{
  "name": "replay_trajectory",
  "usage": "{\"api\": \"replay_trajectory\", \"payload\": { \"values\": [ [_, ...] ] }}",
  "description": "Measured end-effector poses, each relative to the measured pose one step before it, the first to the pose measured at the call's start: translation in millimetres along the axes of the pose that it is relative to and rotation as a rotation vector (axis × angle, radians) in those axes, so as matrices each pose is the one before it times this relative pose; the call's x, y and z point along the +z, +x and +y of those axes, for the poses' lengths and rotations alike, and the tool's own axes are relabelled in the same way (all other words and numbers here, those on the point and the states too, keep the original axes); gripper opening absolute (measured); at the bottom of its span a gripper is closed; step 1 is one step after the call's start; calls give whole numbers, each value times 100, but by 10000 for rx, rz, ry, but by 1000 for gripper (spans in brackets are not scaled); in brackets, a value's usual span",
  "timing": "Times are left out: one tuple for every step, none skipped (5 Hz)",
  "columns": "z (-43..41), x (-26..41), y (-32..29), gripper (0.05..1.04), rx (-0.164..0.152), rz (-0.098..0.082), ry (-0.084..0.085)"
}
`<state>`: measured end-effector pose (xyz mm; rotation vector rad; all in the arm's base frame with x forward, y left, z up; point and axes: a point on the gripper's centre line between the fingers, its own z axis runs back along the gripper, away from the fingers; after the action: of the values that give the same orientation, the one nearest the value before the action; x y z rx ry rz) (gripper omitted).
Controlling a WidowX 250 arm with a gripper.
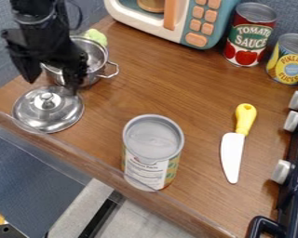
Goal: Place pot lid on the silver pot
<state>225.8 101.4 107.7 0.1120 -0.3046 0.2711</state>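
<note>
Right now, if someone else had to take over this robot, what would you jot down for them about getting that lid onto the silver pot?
Gripper: open and holding nothing, at the upper left by the pot and lid.
Lid: on the counter, knob up, on the camera's side of the pot.
Silver pot: uncovered, partly behind the gripper.
Done: no lid on the pot yet.
Left: grip the lid by its knob, lift it, set it on the pot and let go.
</note>
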Motion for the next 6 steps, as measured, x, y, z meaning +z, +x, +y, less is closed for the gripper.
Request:
{"api": "replay_trajectory", "payload": {
  "values": [
    [599,-1422,-53,999,-72,215,-166],
    [470,-613,-314,999,42,254,20],
    [361,-751,-320,947,41,242,221],
    [-128,-541,-155,654,25,143,257],
    [-510,-503,67,398,228,40,86],
    [-570,21,60,280,-194,-52,-87]
  ]
}}
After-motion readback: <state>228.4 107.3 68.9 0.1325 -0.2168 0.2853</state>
